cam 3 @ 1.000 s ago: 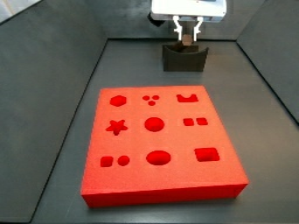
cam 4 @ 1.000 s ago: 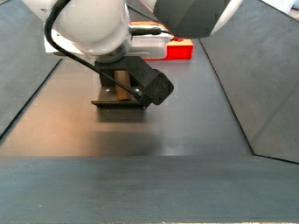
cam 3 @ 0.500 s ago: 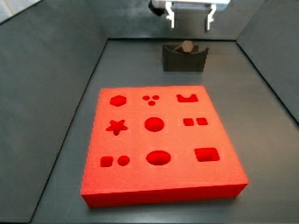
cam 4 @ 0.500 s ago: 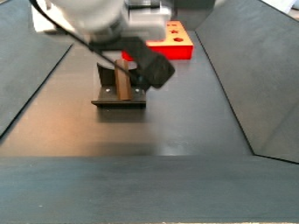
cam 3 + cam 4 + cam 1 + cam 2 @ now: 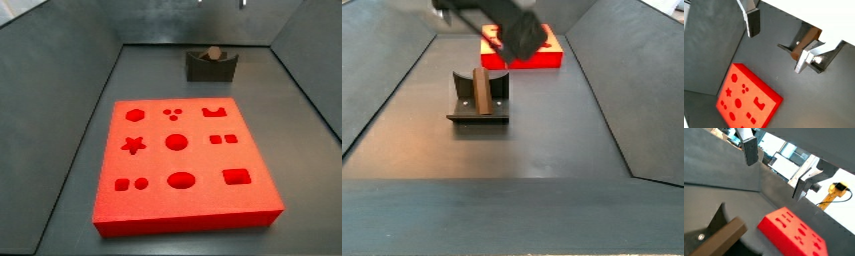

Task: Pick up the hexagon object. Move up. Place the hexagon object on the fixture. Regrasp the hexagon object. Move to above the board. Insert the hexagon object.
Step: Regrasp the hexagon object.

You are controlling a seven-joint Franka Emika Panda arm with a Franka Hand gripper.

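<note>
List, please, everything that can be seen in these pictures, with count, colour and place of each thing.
board: one, bright red, flat on the dark floor, with shaped cutouts in three rows.
fixture: one, dark grey, on the floor apart from the board, near the far wall in a side view.
hexagon object: one, dark brown, lying on its side in the fixture's notch.
enclosure walls: dark grey, around the floor.
gripper: one, silver fingers with dark pads, raised above the fixture, jaws apart and holding nothing.

Evenly lit from overhead, soft shadows; gripper point(image 5: 505, 28) smeared by motion blur, board point(image 5: 182, 163) red blown out, grainy throughout
</note>
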